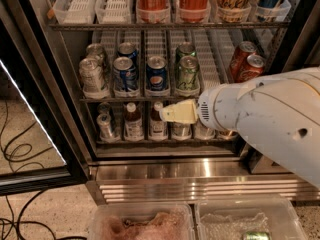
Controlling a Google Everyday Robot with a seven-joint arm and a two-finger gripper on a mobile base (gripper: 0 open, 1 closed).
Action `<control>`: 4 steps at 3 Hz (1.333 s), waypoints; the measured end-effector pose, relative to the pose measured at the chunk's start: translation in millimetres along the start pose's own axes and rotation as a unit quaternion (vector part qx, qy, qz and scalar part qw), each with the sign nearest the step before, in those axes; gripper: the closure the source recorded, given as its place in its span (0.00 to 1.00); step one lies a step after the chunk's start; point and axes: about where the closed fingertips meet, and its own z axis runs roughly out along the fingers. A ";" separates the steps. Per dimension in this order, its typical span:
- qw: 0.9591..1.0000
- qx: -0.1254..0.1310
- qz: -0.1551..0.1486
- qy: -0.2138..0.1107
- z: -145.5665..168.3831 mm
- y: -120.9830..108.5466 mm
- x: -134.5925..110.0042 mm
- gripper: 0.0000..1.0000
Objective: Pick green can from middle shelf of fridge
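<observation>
Right now my gripper (168,114) hangs just below the green can (187,74) and a little to its left, cream tip pointing left, in front of the small bottles (133,122) on the rack under that can. Whether it is released or clenched I cannot tell from this side. It is not touching the green can, which stands upright at the front of its white lane on the middle shelf (208,59) of the fridge (150,171), with a second green-topped can right behind it. Just left of the green can stand three blue Pepsi cans (156,74), and farther left some silver cans (93,77). Well to its right, past two open lanes, are two red cans (247,63). My white arm (270,116) stretches away below and to the right of the green can.
</observation>
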 end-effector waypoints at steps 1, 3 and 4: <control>1.000 0.010 0.001 0.014 20.7 2.8 -0.5 0.00; 1.000 0.028 0.004 0.006 20.2 -4.8 -4.5 0.00; 0.999 0.032 -0.004 0.008 22.0 -3.6 -2.2 0.00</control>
